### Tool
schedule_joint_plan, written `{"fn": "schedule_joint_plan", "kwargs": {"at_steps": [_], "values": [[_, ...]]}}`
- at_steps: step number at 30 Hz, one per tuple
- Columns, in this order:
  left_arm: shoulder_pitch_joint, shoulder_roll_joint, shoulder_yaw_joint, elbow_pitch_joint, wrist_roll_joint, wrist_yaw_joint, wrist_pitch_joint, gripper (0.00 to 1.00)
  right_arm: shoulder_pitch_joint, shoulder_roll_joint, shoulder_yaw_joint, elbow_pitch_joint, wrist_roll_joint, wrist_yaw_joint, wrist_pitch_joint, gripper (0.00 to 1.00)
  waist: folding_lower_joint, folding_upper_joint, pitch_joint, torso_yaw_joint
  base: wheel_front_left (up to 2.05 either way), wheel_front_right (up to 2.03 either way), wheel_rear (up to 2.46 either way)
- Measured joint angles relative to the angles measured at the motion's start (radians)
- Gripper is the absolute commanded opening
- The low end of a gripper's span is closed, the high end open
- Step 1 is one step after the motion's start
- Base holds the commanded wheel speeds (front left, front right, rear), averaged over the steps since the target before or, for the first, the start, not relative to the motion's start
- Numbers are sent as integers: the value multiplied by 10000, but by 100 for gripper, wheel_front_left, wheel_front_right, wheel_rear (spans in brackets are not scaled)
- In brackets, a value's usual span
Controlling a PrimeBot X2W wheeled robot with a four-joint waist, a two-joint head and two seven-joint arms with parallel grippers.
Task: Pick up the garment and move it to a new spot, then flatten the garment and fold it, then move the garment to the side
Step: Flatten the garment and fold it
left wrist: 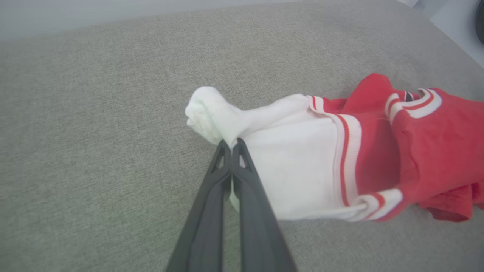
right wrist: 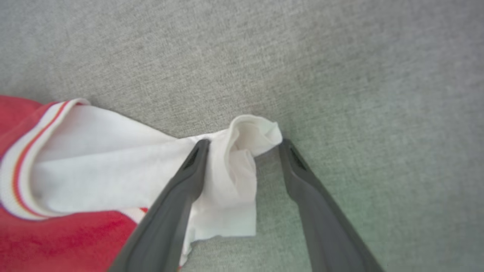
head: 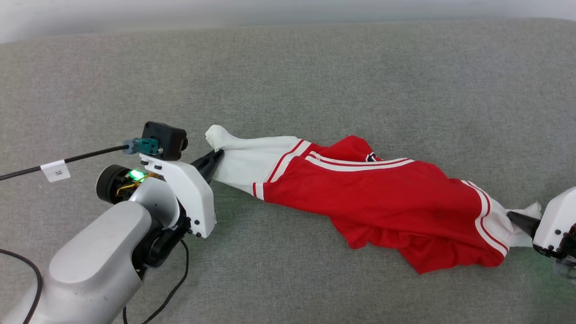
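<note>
Around the garment (head: 382, 198), grey surface (head: 288, 67) extends widely.

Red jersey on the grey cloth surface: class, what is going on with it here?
A two-armed robot is working on the bright red jersey shirt with white sleeves, which lies stretched out and crumpled on the grey fabric surface. The left gripper is shut on the end of one sleeve. The right gripper stands open with the other sleeve's end between its fingers, not yet pinched.
</note>
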Motion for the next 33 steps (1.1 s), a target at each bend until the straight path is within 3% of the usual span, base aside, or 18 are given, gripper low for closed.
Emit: {"fn": "schedule_joint_plan", "kwargs": {"at_steps": [1,11,21,26,33], "values": [[19,15,0,-29,0,12,2,0,-36,12,-25,65,2,0,142,0,0,0,-24,13,0,0,0],[157,138,230,10,-77,265,-244,0,-59,-15,545,-662,-86,2,-257,0,0,0,-601,-7,0,0,0],[-484,257,823,441,-59,754,-575,0,-854,-658,894,-1802,-500,4,-1300,0,0,0,-1731,-24,0,0,0],[-1512,184,1179,1164,-61,771,-520,0,-2067,-698,1237,-1758,-821,6,-1950,0,0,0,-2011,3,0,0,0],[-3447,-42,1532,2685,257,558,-796,0,-4471,-543,1749,-1018,-1306,8,-3137,0,0,0,-1606,-96,0,0,0]]}}
